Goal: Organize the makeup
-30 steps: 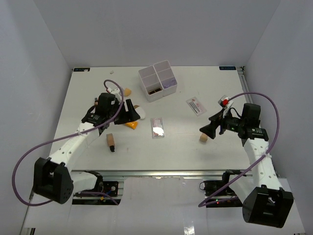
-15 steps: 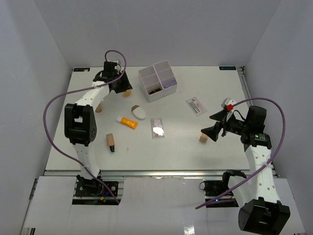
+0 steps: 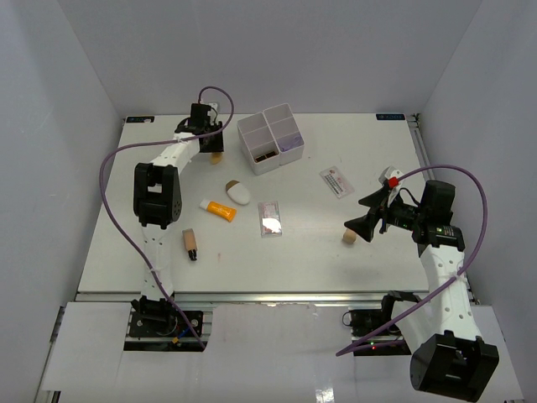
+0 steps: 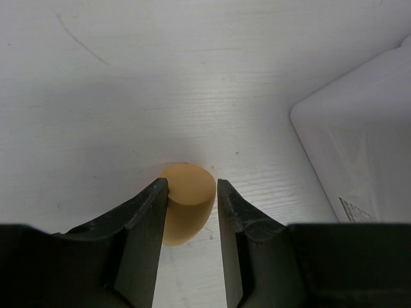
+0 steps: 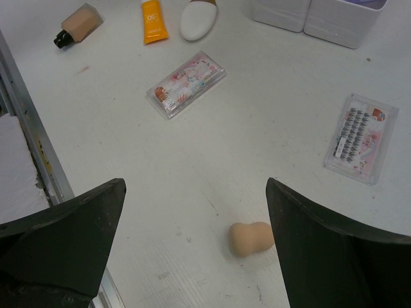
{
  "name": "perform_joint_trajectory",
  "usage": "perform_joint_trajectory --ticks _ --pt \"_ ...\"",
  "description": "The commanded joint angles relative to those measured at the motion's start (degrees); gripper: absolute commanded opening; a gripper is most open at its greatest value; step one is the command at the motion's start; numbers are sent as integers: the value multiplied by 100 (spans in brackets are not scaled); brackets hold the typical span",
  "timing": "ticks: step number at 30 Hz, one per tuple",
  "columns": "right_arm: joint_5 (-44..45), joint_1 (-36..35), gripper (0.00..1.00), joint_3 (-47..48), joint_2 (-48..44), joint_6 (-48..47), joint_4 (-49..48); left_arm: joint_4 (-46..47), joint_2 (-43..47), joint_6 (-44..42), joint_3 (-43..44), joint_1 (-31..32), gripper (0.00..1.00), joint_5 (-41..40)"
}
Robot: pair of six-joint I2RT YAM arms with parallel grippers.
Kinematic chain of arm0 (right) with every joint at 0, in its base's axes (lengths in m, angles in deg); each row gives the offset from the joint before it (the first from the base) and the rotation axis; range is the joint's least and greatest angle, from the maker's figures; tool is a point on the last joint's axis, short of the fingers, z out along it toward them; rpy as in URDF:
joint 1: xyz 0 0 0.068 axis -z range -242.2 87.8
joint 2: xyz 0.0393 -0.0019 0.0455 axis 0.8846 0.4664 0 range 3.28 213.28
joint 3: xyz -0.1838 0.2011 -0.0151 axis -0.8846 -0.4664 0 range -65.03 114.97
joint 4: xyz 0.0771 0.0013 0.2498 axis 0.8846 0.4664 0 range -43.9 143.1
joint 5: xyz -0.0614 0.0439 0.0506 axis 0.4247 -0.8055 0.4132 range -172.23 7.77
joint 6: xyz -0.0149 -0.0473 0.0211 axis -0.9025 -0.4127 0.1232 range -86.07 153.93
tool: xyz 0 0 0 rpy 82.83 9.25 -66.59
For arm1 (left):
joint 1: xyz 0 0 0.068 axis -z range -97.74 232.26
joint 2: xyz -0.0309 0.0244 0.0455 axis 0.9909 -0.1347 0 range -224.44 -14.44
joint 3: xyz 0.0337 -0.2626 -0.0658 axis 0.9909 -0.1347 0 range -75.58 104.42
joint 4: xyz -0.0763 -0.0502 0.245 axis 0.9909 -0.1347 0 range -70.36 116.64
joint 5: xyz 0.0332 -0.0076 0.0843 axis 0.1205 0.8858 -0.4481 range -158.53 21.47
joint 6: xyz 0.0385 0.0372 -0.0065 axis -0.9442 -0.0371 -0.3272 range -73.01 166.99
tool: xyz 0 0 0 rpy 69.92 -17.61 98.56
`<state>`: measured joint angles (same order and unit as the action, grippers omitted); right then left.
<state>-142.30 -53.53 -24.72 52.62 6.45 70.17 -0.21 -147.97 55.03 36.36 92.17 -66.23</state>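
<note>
My left gripper [image 3: 215, 149] is low on the table at the far left, beside the white box [image 3: 270, 137]. In the left wrist view its open fingers [image 4: 192, 186] straddle a beige-orange sponge [image 4: 191, 196]; the left finger touches it and the right finger stands a little off. My right gripper [image 3: 362, 214] is wide open and empty above a second beige sponge [image 3: 348, 238], which lies near its right finger in the right wrist view [image 5: 252, 239]. An orange tube [image 3: 220, 210], a tan bottle [image 3: 190, 244], a clear pink palette [image 3: 269, 218] and a white-red packet [image 3: 336, 182] lie loose.
A white oval item with a brown end [image 3: 237, 192] lies by the orange tube. A dark item sits in the box's near-left compartment [image 3: 267, 155]. The table's metal front edge [image 5: 26, 128] runs along the left of the right wrist view.
</note>
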Motion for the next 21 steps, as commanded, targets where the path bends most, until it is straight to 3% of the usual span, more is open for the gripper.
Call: perform_joint_trajectory --ticks 1,10,18,21 --pt "-99 47 96 -50 10 -55 -96 148 130 -501 -77 21 47 -405" --pt "-60 41 97 -50 14 -55 -105 121 103 -600 -405 100 40 -683" --pt "-30 92 96 -50 -4 -64 -96 83 377 -549 -612 160 0 -721" --pt "-37 147 96 -59 -36 -64 -96 91 655 -518 -660 190 0 -589"
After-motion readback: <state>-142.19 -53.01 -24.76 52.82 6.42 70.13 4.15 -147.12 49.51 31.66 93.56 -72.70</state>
